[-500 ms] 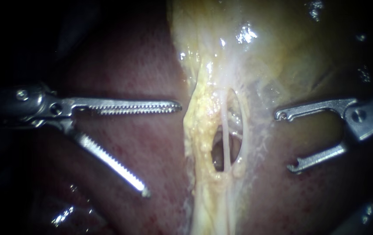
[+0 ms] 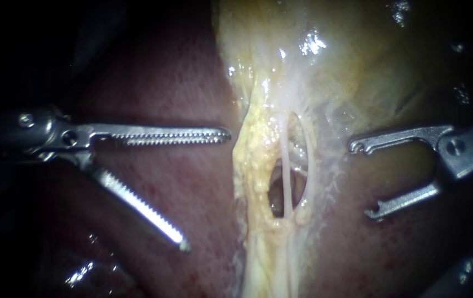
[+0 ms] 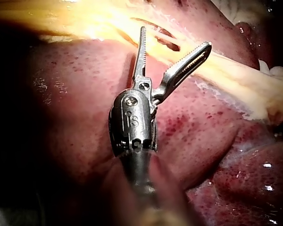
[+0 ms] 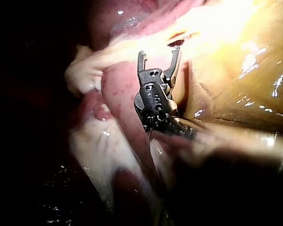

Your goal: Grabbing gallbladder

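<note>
Bright centre, dark edges, glare on gallbladder point(image 2: 352, 60)

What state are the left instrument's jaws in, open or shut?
Open. The left instrument has its toothed jaws spread wide apart over the liver, with nothing gripped between them.

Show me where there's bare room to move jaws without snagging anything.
Free: the bare liver between the left instrument, jaws open, and the yellow strip; the gallbladder above the right instrument, also open. Crowded: the strip's window, where a thin tube crosses.
</note>
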### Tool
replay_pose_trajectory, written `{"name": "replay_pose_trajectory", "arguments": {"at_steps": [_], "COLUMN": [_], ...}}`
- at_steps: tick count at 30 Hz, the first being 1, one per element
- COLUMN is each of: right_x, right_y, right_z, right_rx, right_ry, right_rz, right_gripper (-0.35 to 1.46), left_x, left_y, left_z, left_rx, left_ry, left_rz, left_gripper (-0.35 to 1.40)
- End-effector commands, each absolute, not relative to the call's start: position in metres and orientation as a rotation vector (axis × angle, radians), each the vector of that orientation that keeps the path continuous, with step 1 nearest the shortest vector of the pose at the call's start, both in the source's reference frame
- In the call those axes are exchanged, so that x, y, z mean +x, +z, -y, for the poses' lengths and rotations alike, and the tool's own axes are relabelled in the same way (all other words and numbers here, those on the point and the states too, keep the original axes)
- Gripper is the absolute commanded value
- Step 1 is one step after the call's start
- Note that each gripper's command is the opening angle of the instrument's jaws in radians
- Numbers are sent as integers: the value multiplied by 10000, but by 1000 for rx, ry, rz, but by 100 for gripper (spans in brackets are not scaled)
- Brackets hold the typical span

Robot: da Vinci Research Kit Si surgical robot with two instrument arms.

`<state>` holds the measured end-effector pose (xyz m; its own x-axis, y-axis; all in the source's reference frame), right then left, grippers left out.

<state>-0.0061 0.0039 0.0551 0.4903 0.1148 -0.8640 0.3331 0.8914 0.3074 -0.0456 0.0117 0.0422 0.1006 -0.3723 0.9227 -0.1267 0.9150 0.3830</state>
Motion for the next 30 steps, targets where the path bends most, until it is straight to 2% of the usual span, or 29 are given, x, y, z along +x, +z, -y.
{"name": "replay_pose_trajectory", "arguments": {"at_steps": [1,10,14,19,30], "right_x": [-61,-61,-61,-61,-61], "right_y": [551,552,551,551,551], "right_z": [-39,-39,-39,-39,-39], "right_rx": [474,474,474,474,477], "right_ry": [-138,-138,-138,-138,-133], "right_rz": [-1060,-1060,-1060,-1060,-1059], "right_gripper": [58,58,58,58,58], "left_x": [-458,-474,-482,-485,-482], "left_y": [421,420,422,423,438], "left_z": [-120,-131,-133,-135,-132], "left_rx": [404,395,411,440,460], "left_ry": [-202,-289,-365,-447,-541], "left_rz": [1467,1406,1373,1325,1236], "left_gripper": [119,116,109,92,77]}}
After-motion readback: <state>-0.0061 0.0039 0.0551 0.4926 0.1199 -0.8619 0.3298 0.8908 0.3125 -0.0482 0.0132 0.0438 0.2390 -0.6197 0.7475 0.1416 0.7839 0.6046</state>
